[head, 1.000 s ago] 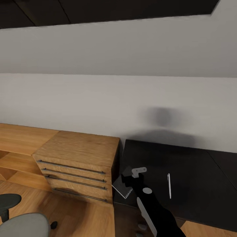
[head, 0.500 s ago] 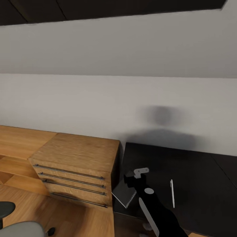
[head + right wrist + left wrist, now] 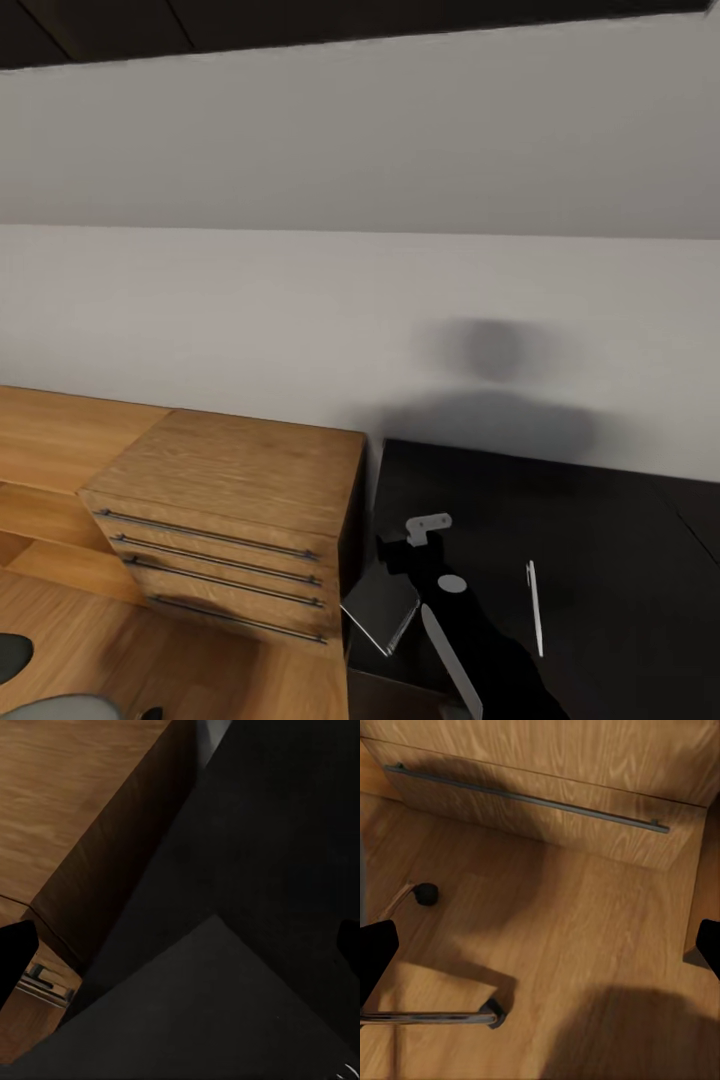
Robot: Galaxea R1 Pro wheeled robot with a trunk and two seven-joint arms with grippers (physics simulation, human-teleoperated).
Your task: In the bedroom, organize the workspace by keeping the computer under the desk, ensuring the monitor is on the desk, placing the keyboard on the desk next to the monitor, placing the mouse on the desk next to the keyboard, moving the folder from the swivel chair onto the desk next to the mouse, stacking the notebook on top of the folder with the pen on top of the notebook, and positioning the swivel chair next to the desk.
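In the head view the right gripper [image 3: 395, 562] hung over the near left corner of the black desk [image 3: 600, 520], its fingers wide open above the grey notebook [image 3: 380, 608], which jutted past the desk edge toward the light wooden drawer cabinet [image 3: 235, 500]. The pen [image 3: 535, 608] lay flat on the desk, just beside the right arm. The left wrist view showed the left gripper [image 3: 540, 945] with fingers wide apart above the wooden floor [image 3: 555, 945], near the swivel chair [image 3: 427, 1017] base and casters.
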